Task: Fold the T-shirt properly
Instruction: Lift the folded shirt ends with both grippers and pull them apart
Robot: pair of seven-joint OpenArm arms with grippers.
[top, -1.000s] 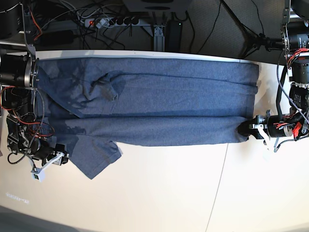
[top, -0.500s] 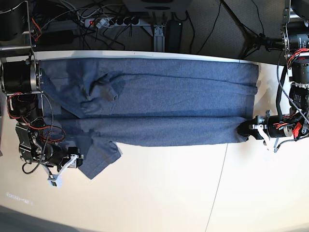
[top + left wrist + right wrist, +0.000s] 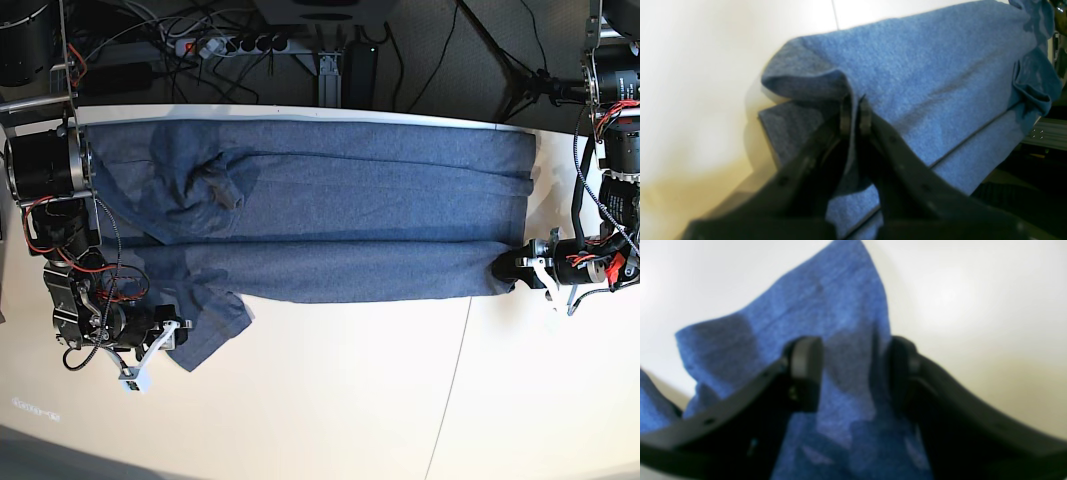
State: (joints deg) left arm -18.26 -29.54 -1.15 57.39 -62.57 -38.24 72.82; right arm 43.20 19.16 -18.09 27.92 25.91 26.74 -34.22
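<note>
Base view: a heathered blue-grey cotton T-shirt (image 3: 330, 215) lies stretched across the pale table (image 3: 400, 400). Left gripper (image 3: 855, 111) pinches its hem corner; right gripper (image 3: 853, 373), jaws spread, straddles the loose sleeve. Next, likely: close and fold inward.

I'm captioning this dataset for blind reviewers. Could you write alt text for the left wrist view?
The black left gripper is pinched shut on a folded edge of the heathered blue-grey cotton T-shirt, seen close up. The shirt stretches away in long folds across the pale cream table.
</note>
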